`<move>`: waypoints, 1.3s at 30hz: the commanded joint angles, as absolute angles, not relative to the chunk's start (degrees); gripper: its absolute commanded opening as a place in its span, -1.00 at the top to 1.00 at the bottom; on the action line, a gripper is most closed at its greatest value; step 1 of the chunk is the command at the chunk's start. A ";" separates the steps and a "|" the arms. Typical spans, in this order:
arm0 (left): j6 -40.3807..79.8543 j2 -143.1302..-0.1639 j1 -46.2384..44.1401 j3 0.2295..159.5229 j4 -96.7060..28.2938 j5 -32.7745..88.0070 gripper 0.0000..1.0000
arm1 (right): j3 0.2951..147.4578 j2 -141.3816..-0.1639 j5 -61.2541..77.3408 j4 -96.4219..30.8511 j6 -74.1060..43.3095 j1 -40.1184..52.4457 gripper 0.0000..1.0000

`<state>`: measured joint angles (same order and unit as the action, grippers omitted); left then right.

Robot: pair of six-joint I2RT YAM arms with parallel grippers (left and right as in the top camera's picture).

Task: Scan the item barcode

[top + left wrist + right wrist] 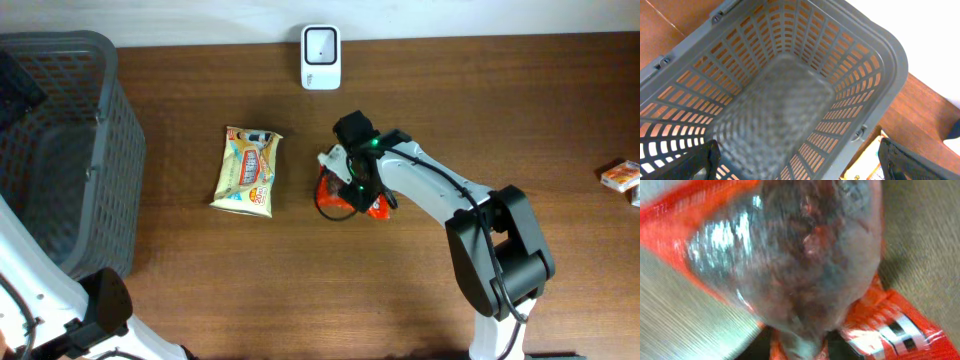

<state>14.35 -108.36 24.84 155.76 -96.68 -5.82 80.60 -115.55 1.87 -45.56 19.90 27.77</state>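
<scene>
1. Left hand [805, 162] is hovering, fingers wide apart, over the grey basket [60, 150] at the surface's [300, 290] left edge
2. Yellow packet [248, 172] is lying flat left of centre
3. Right hand [352, 182] is pinching the red packet [335, 203] at centre, nearer than the white scanner [321, 57]

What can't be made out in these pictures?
The right gripper: overhead, its own body hides whether the jaws grip the red packet.
Its print: right wrist view, too close and blurred.
The small box: overhead, cut off by the right edge.
The yellow bag barcode: overhead, too small.
</scene>
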 commanded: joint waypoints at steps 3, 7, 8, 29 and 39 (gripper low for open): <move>14.48 -107.66 24.93 156.38 -96.71 -5.91 -0.98 | 80.03 -115.66 3.46 -43.66 -14.90 27.57 0.92; 14.48 -107.66 24.93 156.38 -96.71 -5.80 -0.98 | 81.87 -115.52 9.89 -42.57 -25.19 26.89 0.92; 14.48 -107.66 24.93 156.38 -96.71 -5.82 -0.98 | 83.15 -115.50 12.01 -42.61 -25.19 26.57 0.92; 14.48 -107.66 24.93 156.38 -96.71 -5.80 -0.98 | 76.97 -115.90 8.80 -33.69 14.04 26.02 -0.17; 14.48 -107.66 24.93 156.38 -96.71 -5.80 -0.98 | 84.40 -114.26 26.15 -36.45 -9.87 23.83 0.92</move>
